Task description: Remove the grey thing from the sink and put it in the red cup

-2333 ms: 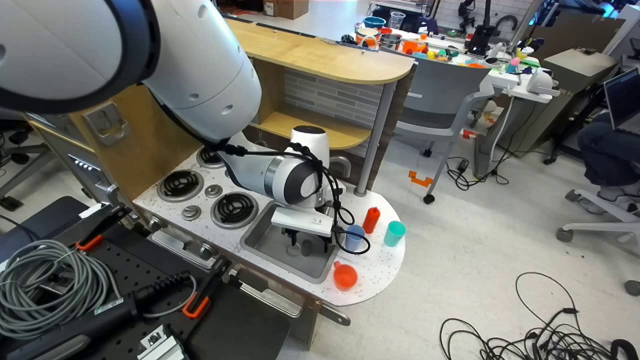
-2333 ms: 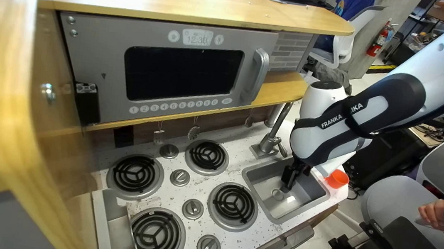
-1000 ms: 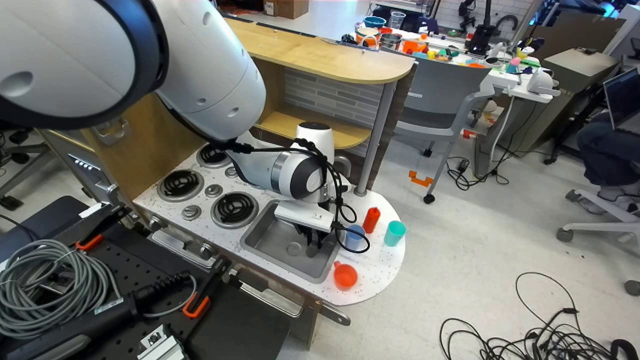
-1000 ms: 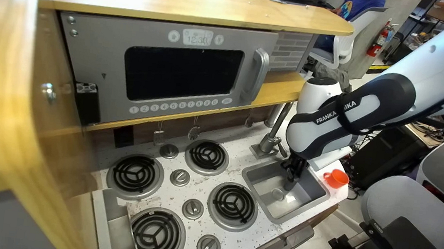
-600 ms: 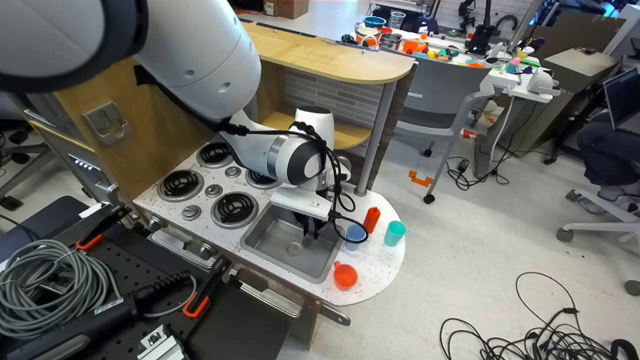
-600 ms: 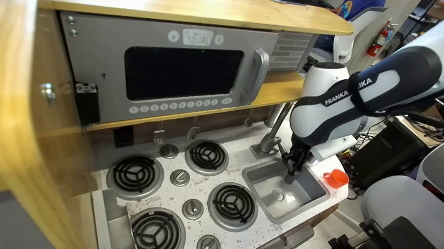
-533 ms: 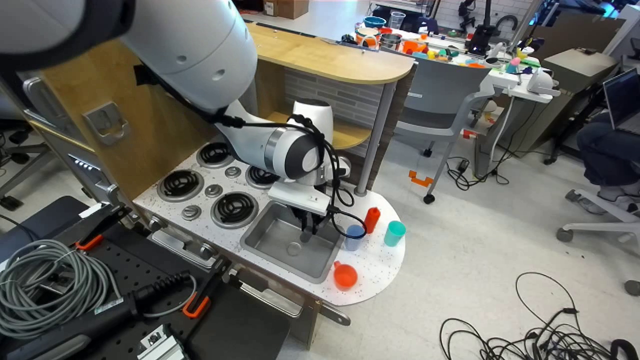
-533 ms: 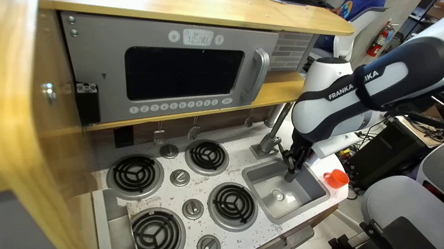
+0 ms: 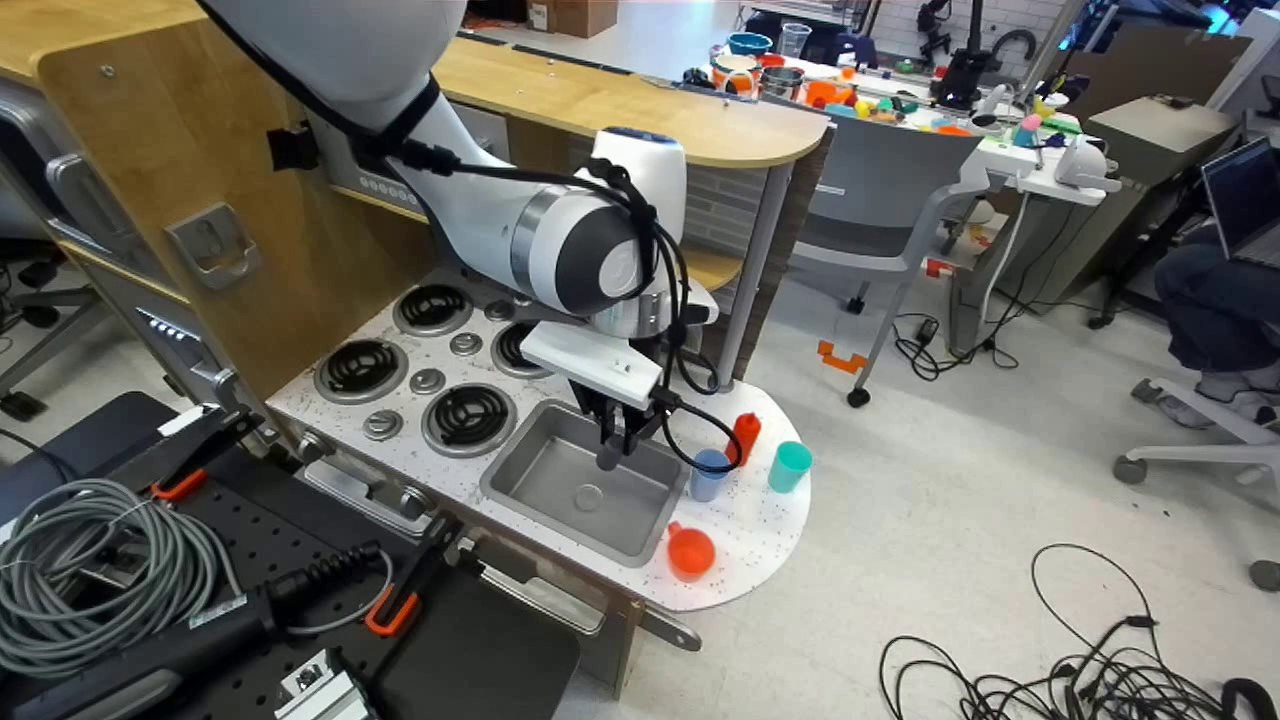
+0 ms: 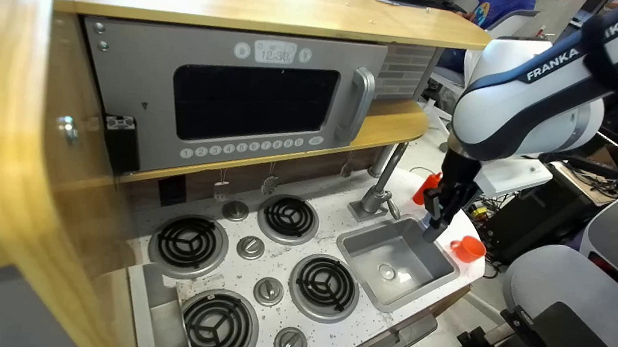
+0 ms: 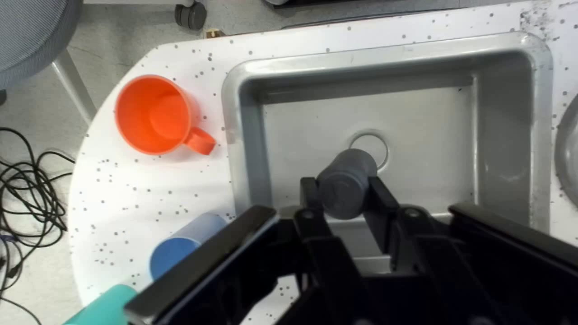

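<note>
Upward since half a second ago, our black two-finger gripper (image 11: 343, 187) has carried the small dark-grey cylinder (image 11: 347, 180) off the floor of the grey metal-looking sink (image 11: 429, 140). Its jaws are narrowed onto the cylinder's sides, and the cylinder follows the lift, so we judge the grasp sound and the removal nearly done. Whether its lower end clears the rim all round, we cannot tell. Next we need the orange-red plastic cup (image 11: 153, 115), upright beside the sink with its handle toward it. Behind that cup the white speckled countertop (image 11: 149, 189) curves off, so a nudge could tip it over. We should keep away from the blue plastic-looking cup (image 11: 187, 243); crossing high over the sink's rim seems roomiest.
</note>
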### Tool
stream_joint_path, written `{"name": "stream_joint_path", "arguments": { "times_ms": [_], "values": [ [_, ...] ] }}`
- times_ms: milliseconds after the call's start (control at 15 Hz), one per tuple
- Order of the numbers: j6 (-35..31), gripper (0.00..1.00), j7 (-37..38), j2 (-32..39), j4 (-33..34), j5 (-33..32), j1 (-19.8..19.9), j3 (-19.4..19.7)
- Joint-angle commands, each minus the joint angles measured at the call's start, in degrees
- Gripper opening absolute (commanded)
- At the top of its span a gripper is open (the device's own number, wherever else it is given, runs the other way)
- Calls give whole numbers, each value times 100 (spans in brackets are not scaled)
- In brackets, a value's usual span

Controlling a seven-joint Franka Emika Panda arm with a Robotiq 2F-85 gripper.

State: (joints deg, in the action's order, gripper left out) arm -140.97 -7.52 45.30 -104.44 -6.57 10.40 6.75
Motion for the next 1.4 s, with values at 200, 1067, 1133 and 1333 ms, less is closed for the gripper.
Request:
{"name": "stream_joint_path", "arguments": {
  "times_ms": [200,1067,1133,1333],
  "values": [
    [39,7,314,-763,-535,33,174,411],
    [-354,7,619,-353,-367,-6,638,854],
    [-431,7,629,-298,-359,-6,641,855],
    [-599,7,575,-69,-280,1,658,817]
  ]
}}
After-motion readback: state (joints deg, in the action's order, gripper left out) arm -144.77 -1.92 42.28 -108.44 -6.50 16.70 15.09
